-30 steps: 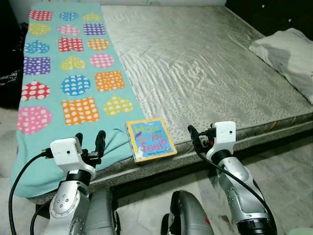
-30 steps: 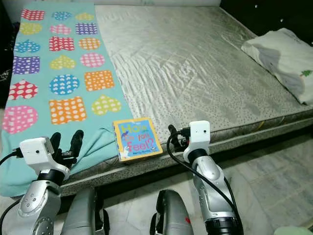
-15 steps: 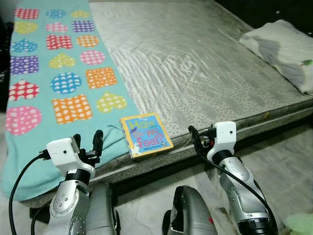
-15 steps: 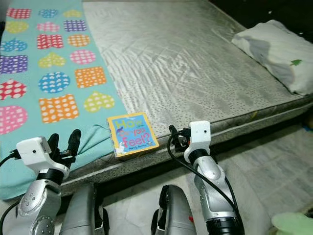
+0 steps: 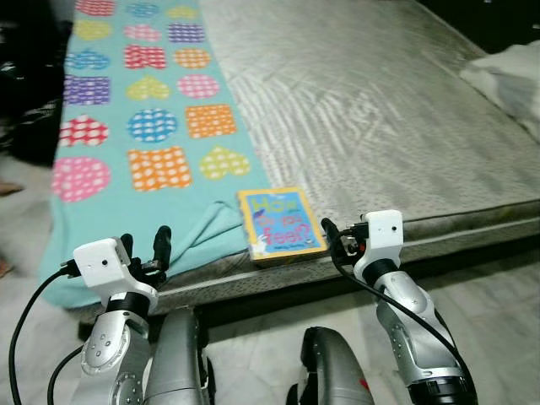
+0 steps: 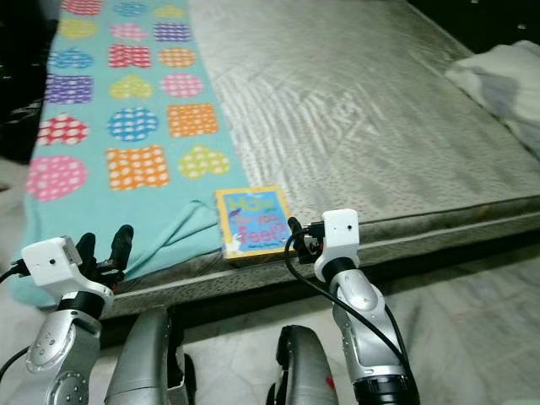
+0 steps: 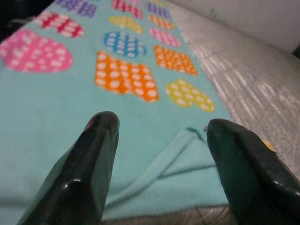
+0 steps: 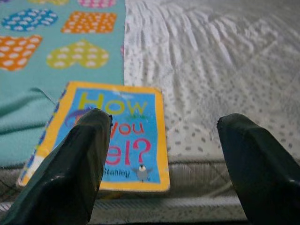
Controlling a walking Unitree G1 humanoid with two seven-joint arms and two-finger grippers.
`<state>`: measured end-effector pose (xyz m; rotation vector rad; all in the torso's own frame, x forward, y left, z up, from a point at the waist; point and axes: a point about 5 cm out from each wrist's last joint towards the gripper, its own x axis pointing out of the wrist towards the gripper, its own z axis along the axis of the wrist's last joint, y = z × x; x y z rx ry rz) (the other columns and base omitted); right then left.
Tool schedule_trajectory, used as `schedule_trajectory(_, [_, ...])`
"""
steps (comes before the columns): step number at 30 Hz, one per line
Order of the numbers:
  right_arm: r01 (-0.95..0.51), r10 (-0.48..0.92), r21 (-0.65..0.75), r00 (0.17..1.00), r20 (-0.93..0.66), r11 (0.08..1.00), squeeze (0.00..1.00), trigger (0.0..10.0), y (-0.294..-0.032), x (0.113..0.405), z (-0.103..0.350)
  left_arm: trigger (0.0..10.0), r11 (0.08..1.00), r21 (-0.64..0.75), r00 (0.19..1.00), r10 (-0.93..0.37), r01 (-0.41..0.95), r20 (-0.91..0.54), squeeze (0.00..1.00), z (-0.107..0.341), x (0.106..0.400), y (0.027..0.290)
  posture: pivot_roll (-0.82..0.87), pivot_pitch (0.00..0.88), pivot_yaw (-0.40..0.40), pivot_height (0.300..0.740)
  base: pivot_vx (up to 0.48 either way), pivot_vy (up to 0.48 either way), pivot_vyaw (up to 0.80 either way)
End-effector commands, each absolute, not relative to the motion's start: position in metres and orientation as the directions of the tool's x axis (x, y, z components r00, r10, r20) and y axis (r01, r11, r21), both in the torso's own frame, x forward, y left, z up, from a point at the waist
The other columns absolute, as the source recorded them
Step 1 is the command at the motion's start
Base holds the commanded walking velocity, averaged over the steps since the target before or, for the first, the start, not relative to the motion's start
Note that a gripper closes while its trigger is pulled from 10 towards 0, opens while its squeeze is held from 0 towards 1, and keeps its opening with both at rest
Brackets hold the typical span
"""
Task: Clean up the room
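Observation:
A small yellow-bordered blue book (image 5: 282,226) titled "How do you feel?" lies flat at the near edge of the grey mattress (image 5: 380,110). My right gripper (image 8: 165,140) is open just in front of the book, its fingers spread narrower than the cover (image 8: 119,133) and not touching it. My left gripper (image 5: 142,251) is open too, held before the near edge of a teal blanket (image 5: 143,143) printed with dotted hearts and squares. The blanket's folded corner (image 7: 183,154) lies between the left fingers' line of sight.
A white pillow (image 5: 515,84) rests at the far right of the mattress. Pale tiled floor (image 5: 498,304) runs along the bed's front edge. A dark object (image 5: 29,93) stands left of the bed.
The camera has shifted, so the bed now sits further right in view. The book appears nearer to my right gripper. Both grippers stay open.

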<state>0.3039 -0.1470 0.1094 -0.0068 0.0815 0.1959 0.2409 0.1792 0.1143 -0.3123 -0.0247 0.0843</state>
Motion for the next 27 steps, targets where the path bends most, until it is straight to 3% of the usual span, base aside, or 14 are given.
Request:
schedule_trajectory(1, [-0.175, 0.175, 0.004, 0.981, -0.087, 0.985, 0.00, 10.0, -0.1531, 0.3027, 0.1090, 10.0, 0.951, -0.305, 0.998, 0.067, -0.059, 0.018, 0.00, 0.1159, 0.2412, 0.1767, 0.00, 0.201, -0.124, 0.591, 0.000, 0.000, 0.00])
schedule_trajectory(14, [-0.168, 0.168, 0.007, 0.983, -0.080, 0.986, 0.00, 10.0, -0.1529, 0.3035, 0.1102, 10.0, 0.955, -0.295, 0.998, 0.052, -0.043, 0.022, 0.00, 0.1167, 0.2414, 0.1753, -0.01, 0.206, -0.126, 0.591, 0.000, 0.000, 0.00])
schedule_trajectory(27, [-0.164, 0.164, 0.009, 0.983, -0.078, 0.986, 0.00, 10.0, -0.1530, 0.3042, 0.1103, 10.0, 0.958, -0.287, 0.999, 0.031, -0.021, 0.030, 0.00, 0.1177, 0.2421, 0.1733, -0.01, 0.204, -0.122, 0.591, 0.330, 0.000, 0.00])
